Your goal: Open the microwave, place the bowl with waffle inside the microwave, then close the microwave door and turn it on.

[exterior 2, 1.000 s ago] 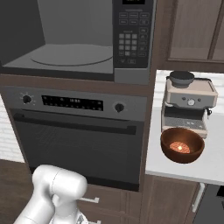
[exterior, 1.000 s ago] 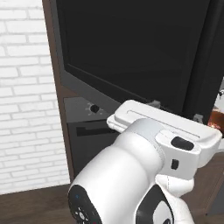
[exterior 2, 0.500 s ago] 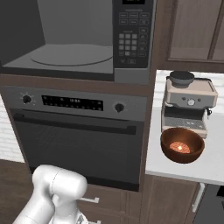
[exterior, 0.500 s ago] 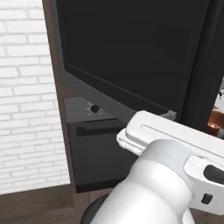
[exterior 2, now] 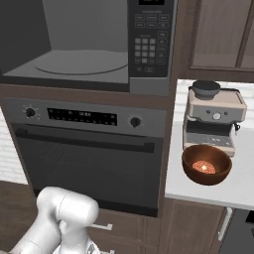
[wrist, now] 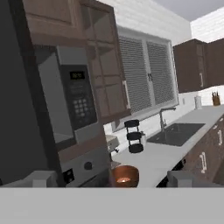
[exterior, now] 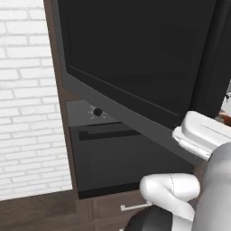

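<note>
The microwave (exterior 2: 84, 44) stands open, its grey cavity and round turntable (exterior 2: 82, 62) bare, with the keypad (exterior 2: 149, 47) at its right. The microwave door (exterior: 135, 58), a wide dark glass panel, is swung out to the left over the oven. To the right of the oven, the reddish-brown bowl (exterior 2: 206, 164) holds the waffle (exterior 2: 203, 166) and rests on the white counter in front of the coffee machine. In the hand view my gripper (wrist: 111, 181) is open and holds nothing. The bowl (wrist: 124, 175) lies well ahead of it, with the microwave (wrist: 65, 105) at upper left.
A grey oven (exterior 2: 89, 158) with knobs sits under the microwave. A coffee machine (exterior 2: 213, 116) stands behind the bowl on the counter (exterior 2: 243, 183). Further along the counter are a sink (wrist: 175, 133) and a window. A white brick wall (exterior: 27, 113) is left of the oven.
In the left base view my arm has swung to the right and its upper part has left the middle of the picture. Bowl, microwave and door have not moved.
</note>
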Robot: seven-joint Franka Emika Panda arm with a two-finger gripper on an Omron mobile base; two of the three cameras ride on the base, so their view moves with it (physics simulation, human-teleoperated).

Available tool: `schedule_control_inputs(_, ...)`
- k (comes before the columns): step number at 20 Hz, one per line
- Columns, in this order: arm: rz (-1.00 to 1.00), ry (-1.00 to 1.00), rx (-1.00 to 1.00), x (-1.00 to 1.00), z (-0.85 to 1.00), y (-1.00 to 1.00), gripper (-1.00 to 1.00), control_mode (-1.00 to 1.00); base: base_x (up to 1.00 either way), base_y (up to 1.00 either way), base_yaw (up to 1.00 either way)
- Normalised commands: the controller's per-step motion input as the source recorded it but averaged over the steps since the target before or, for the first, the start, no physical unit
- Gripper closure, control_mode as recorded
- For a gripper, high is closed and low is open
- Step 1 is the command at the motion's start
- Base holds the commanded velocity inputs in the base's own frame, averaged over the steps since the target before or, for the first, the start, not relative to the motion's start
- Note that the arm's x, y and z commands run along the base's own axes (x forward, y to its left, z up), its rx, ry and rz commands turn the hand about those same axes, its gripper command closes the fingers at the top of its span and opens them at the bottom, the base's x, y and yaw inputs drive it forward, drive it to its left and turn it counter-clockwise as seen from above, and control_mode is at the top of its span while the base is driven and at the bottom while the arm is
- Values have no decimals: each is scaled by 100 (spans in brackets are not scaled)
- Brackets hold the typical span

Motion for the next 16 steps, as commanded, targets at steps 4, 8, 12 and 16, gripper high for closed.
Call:
schedule_control_inputs(4, 37, 10, 50, 0, -3, -80, -100, -100, 0, 0, 0)
schedule_control_inputs(8, 74, 17, 36, 0, -19, -9, -100, -100, 0, 0, 0)
schedule_control_inputs(12, 87, 16, 27, 6, -28, 0, -100, -100, 0, 0, 0)
schedule_control_inputs(16, 84, 8, 30, 36, -7, 0, -100, -100, 0, 0, 0)
